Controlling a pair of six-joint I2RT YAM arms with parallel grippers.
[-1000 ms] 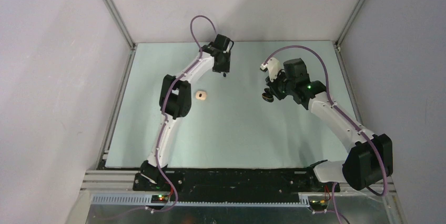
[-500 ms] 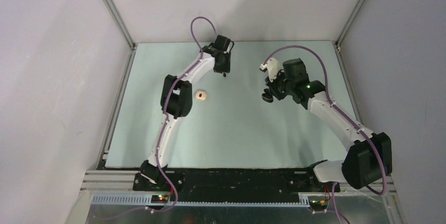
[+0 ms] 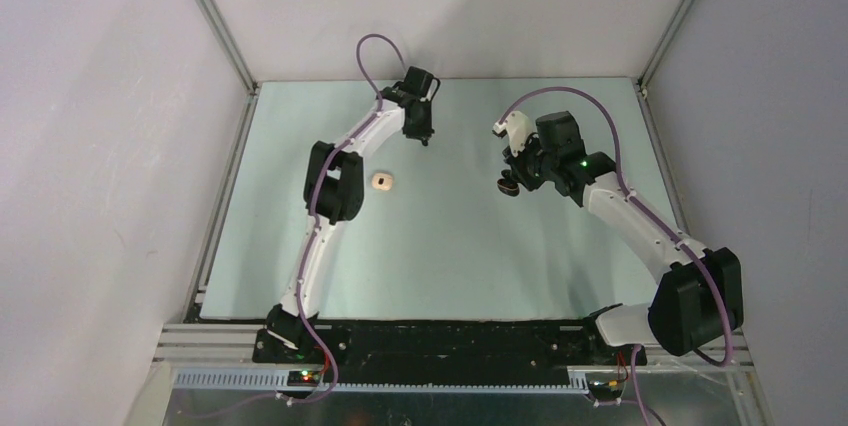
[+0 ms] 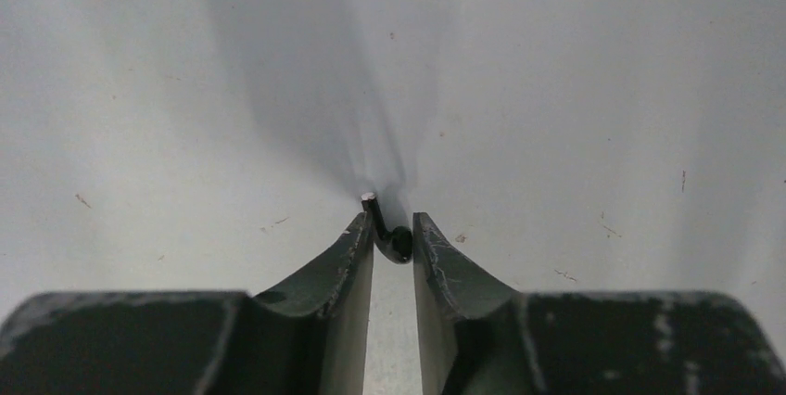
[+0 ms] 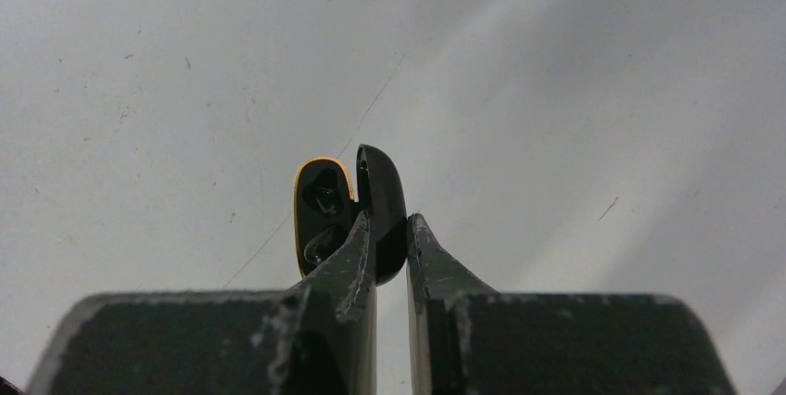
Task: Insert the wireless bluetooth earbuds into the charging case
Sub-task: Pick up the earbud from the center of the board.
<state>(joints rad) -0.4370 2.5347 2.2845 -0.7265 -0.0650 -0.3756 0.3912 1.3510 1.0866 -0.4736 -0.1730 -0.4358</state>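
A glossy black earbud (image 4: 399, 243) with a silver-tipped stem sits pinched between the tips of my left gripper (image 4: 393, 223); one finger presses the stem, the other the bud. In the top view that left gripper (image 3: 424, 139) points down at the far middle of the table. My right gripper (image 5: 389, 221) is shut on a black charging case (image 5: 324, 210) with a gold rim, its lid open and its dark sockets showing. In the top view the right gripper (image 3: 516, 179) holds that charging case (image 3: 507, 186) to the right of centre.
A small cream-white case (image 3: 384, 181) lies on the pale green table (image 3: 450, 256) beside the left arm's elbow. Metal frame rails (image 3: 228, 161) run along both sides of the table, with white walls behind.
The left gripper's jaws have closed in on the black earbud and its wrist has shifted slightly down and to the left. The right arm has barely moved.
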